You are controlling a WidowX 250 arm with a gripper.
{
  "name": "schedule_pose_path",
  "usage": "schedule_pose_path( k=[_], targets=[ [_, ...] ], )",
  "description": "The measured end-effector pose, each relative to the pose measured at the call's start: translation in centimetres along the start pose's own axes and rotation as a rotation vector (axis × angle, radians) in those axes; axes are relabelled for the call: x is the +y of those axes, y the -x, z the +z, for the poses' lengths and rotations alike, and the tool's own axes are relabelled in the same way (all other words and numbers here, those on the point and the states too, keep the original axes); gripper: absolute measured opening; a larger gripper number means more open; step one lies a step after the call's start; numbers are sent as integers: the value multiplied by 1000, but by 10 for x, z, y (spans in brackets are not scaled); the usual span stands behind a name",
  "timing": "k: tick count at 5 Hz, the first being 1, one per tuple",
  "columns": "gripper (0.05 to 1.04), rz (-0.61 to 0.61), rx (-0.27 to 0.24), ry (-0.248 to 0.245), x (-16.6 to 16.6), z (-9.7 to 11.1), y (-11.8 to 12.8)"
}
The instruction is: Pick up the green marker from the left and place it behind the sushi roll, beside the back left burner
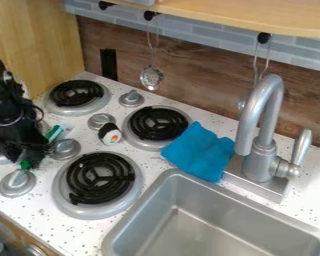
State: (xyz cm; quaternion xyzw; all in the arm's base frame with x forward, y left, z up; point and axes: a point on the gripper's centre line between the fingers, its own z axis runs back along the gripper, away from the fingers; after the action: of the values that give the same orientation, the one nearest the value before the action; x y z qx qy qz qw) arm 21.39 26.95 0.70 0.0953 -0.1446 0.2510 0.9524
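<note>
The green-and-white object (54,132) is seen at the left of the stovetop, right beside the black gripper (26,154). How far the jaws are parted, and whether anything is held by them, cannot be told. A green piece (25,164) is seen at the gripper's lower end; whether it belongs to the same object cannot be made out. The step in hand is judged to be close work at that object, low among the knobs; for any next move, a secure hold would need to be confirmed and the nearby silver knob (66,148) cleared.

Farther out, a toy sushi roll (110,135) is placed beside the rear coil burner (158,123), and a crumpled blue cloth (199,151) is laid between that burner and the faucet (261,150). The speckled white counter (169,200) is backed by wood-grain panelling (196,80), before which a slotted ladle (151,77) is hung.
</note>
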Motion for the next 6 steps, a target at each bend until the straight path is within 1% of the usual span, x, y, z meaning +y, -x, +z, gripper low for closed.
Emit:
schedule_pose_path(
  k=[1,2,3,4,5,6],
  targets=[
    [431,13,5,-44,7,-3,1],
    [369,26,7,-62,10,-3,1],
    [361,30,-1,-53,9,-2,-1],
    [359,23,-22,-11,2,0,-4],
    [359,37,-52,52,-8,13,-10],
    [359,36,-93,113,-20,34,-21]
  ],
)
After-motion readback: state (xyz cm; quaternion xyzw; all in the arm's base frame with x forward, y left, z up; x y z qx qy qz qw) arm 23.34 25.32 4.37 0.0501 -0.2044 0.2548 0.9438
